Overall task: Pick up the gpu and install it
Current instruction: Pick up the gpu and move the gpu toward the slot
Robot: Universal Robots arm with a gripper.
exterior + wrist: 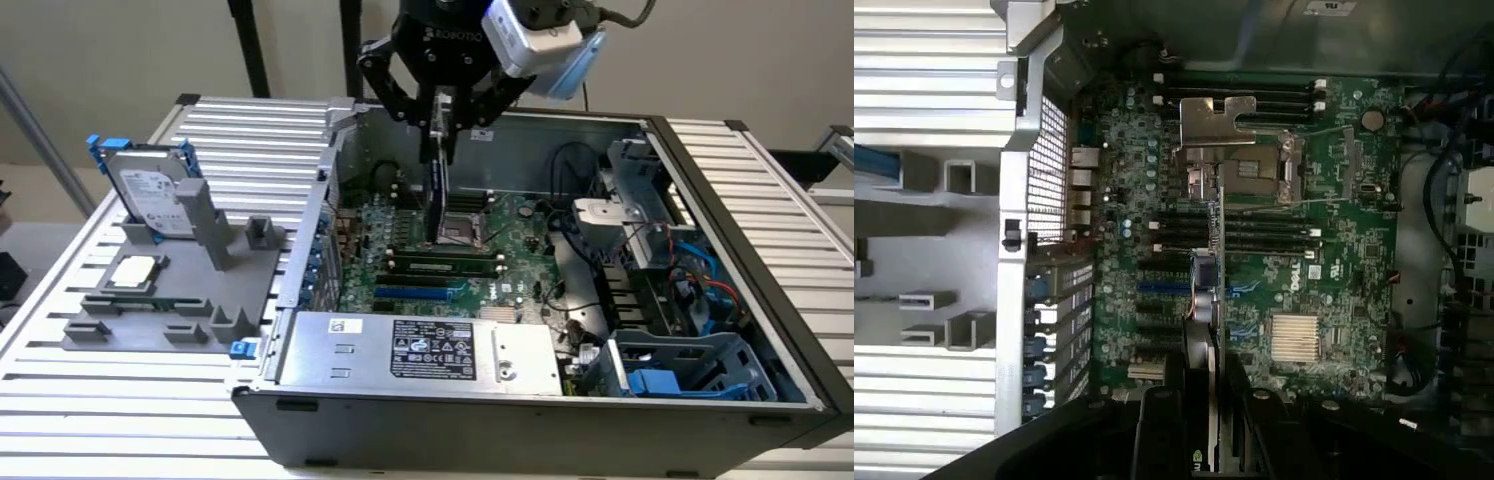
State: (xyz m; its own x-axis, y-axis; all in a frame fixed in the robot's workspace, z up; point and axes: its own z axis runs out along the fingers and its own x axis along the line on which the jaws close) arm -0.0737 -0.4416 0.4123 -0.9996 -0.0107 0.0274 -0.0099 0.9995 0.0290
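The hand (449, 112) is closed on the gpu (435, 190), holding it on edge so it hangs straight down into the open case (694, 180). The gpu's lower end is over the motherboard (514, 225). On the exterior view's left, a hard drive (150, 190) stands in a grey holder (200, 290) on the surface (120, 400).
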